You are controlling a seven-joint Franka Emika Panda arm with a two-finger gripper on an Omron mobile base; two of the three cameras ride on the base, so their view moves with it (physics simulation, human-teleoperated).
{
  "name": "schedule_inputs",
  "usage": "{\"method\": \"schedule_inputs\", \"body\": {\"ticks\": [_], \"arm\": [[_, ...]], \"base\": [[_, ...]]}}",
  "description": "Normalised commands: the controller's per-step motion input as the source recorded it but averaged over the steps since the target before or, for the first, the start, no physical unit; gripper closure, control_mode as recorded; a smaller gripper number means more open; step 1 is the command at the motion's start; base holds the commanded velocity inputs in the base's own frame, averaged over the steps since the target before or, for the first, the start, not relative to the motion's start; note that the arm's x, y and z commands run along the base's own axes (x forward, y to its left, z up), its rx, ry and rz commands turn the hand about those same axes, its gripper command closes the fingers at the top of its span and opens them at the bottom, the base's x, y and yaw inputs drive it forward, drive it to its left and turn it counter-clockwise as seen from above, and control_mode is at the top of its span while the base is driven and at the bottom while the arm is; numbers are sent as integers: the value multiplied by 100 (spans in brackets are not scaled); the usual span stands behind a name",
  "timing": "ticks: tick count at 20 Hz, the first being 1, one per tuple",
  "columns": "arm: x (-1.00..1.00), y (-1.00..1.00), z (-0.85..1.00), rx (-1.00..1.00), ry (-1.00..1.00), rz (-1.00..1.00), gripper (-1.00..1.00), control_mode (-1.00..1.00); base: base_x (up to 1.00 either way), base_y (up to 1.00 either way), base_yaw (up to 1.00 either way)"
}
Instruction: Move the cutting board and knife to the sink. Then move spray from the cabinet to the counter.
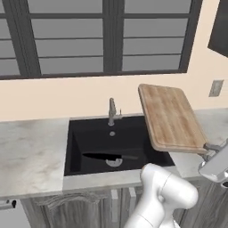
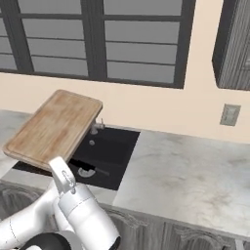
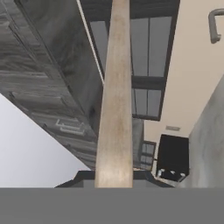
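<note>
Room: a kitchen wall in beige, with a big dark-framed window (image 1: 102, 35) above a pale marbled bench (image 1: 31, 151) that has a black sink (image 1: 89, 142) sunk into it.
Sink: the landmark here; a grey faucet (image 1: 112, 112) stands at its back rim, and a round drain sits in its floor.
Knife: the knife (image 1: 107, 156) is down in the sink, all black, lying flat on the basin floor just beside the drain, point toward the sink's left side.
Cutting board: and up goes the cutting board (image 1: 171, 118), in the air over the sink's right edge, tilted, its far end toward the wall and its near end at the hand. From the right base view the cutting board (image 2: 53, 129) hangs over the sink's left part and hides some of the basin.
Hand: the hand (image 1: 208, 151) sits at the board's near right corner, to the right of the sink, and it pinches the cutting board by that edge. In the hand view the board's edge (image 3: 116, 96) runs straight up the middle from between the fingertips.
Cabinet: a dark wood-grain cabinet (image 2: 234, 44) hangs on the wall well to the right of the sink, above the bench.
Outlet: a wall outlet (image 2: 229, 114) sits on the backsplash right of the sink, below that cabinet.
Lower doors: grey arched-panel doors (image 1: 84, 209) run under the sink's front.
</note>
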Motion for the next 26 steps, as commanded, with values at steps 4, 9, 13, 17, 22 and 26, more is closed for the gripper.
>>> {"method": "schedule_inputs", "body": {"ticks": [4, 9, 13, 17, 22, 26], "arm": [[0, 0, 0, 0, 0, 0, 100, 100], [0, 0, 0, 0, 0, 0, 100, 100], [0, 0, 0, 0, 0, 0, 100, 100], [1, 0, 0, 0, 2, 9, 100, -100], [23, -2, 1, 1, 20, 11, 100, -100], [12, -1, 0, 0, 27, 6, 100, -100]], "base": [[88, 7, 10], [39, 0, 47], [17, 0, 49], [10, 0, 37], [0, 0, 0], [0, 0, 0]]}}
